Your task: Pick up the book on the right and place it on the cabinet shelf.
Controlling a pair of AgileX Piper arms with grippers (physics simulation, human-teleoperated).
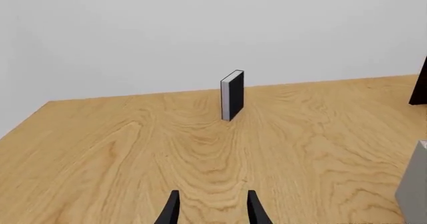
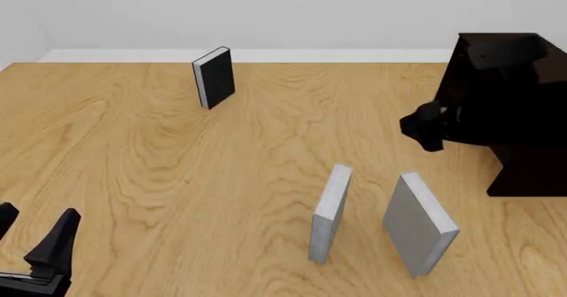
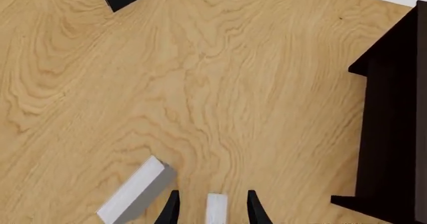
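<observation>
Left wrist view first: my left gripper [image 1: 212, 209] has its fingers spread with nothing between them, hovering over bare table [image 1: 120, 149]. Dead ahead at twelve o'clock the black book [image 1: 232, 94] stands upright, well apart from me. This arm looks idle.

Front view: the book [image 2: 418, 225] I'm after stands on end at about five o'clock on the table, tilted a touch, with the slimmer grey book [image 2: 330, 212] just beside it at its nine o'clock. It's on the wood, not lifted, so I'd judge the pick isn't made and everything is left: close, lift, carry, place. The cabinet [image 2: 518, 111] sits at three o'clock, and the dark mass against its front I take for my right arm, though I can't make out its jaws here. The shelf opening itself I can't see clearly.

Right wrist view: looking straight down, my right gripper [image 3: 212, 209] is spread wide, and the book's top edge [image 3: 215, 207] sits between the fingers without visible contact. I read that as lined up for the grasp, not yet pinching
</observation>
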